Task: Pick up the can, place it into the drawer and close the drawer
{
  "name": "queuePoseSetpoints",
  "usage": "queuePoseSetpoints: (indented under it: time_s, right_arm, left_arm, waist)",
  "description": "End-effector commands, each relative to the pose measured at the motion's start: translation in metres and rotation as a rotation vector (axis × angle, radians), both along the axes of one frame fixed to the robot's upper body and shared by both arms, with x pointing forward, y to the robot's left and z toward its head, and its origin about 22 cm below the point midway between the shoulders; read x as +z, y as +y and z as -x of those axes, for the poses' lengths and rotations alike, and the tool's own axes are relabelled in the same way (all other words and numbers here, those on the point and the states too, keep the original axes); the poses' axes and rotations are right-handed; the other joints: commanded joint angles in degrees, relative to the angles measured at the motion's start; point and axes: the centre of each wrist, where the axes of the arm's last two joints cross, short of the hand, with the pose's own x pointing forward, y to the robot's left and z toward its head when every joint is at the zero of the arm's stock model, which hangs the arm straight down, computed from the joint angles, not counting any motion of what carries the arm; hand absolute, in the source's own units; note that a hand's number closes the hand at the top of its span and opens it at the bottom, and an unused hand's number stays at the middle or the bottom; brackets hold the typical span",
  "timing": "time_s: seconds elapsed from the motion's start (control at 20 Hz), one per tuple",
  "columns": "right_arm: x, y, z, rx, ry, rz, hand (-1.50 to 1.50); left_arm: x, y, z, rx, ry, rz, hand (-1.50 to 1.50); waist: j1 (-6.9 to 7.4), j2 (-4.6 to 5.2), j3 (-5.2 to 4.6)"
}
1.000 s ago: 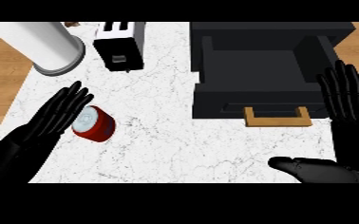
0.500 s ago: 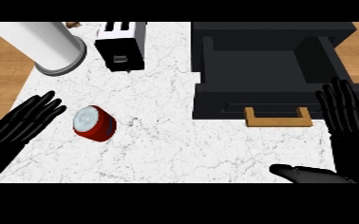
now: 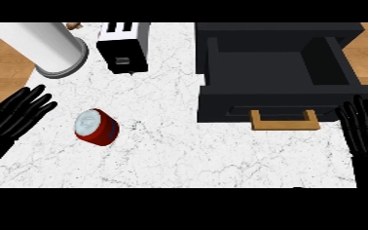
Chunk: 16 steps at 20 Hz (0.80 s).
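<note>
A red can (image 3: pixel 97 127) with a pale lid stands upright on the white marble counter (image 3: pixel 173 151), left of centre. The black drawer (image 3: pixel 277 78) stands pulled open at the right, its inside bare, with a tan handle (image 3: pixel 285 121) on its front. My left hand (image 3: pixel 23 113) shows at the left edge, fingers straight, a short gap left of the can and not touching it. Only the straight fingers of my right hand (image 3: pixel 357 126) show at the right edge, just right of the drawer's handle.
A tall white cylinder on a grey base (image 3: pixel 49 48) stands at the back left. A black and white toaster (image 3: pixel 123 46) sits beside it. Wooden floor (image 3: pixel 14 68) shows past the counter's left edge.
Both hands have drawn back toward the side edges. The left hand has moved away from the can, which has not moved. The right thumb has left the view.
</note>
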Motion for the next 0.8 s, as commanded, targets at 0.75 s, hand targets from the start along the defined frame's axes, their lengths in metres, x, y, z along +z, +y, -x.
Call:
queuePoseSetpoints:
  time_s: [0.75]
  right_arm:
    - [-0.009, -0.021, 0.004, -0.005, 0.005, 0.026, -1.50]
  left_arm:
    - [-0.060, -0.016, -0.026, 0.035, 0.027, -0.029, -1.50]
  waist:
    - [0.03, 0.00, -0.01]
